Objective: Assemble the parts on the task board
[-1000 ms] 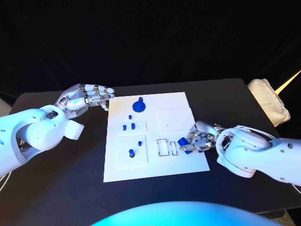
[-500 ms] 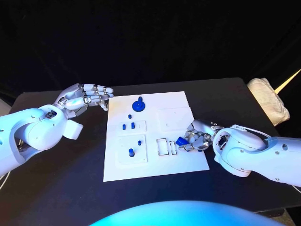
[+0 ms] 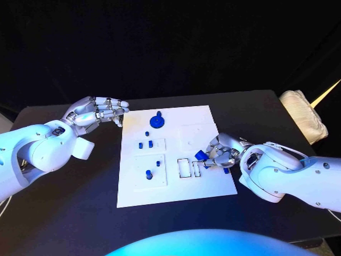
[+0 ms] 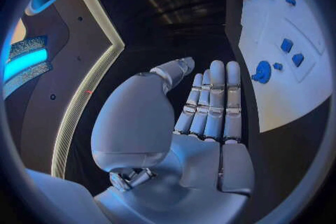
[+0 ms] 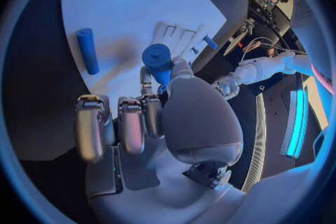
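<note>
Overhead, the black table (image 3: 78, 213) carries the white task board (image 3: 193, 186), dark curtain behind; right hand (image 3: 217, 154) pinches a blue part (image 3: 200, 155).

The work surface is a black table (image 3: 255, 112) with a matte top, its far edge and right corner visible in the head view. Behind and around it hangs a black curtain backdrop (image 3: 178, 48), unlit and creased. At the table's right edge rests a pale folded cloth bundle (image 3: 305, 120), and just beyond it a thin yellow slanted strip (image 3: 328, 90) catches light.
</note>
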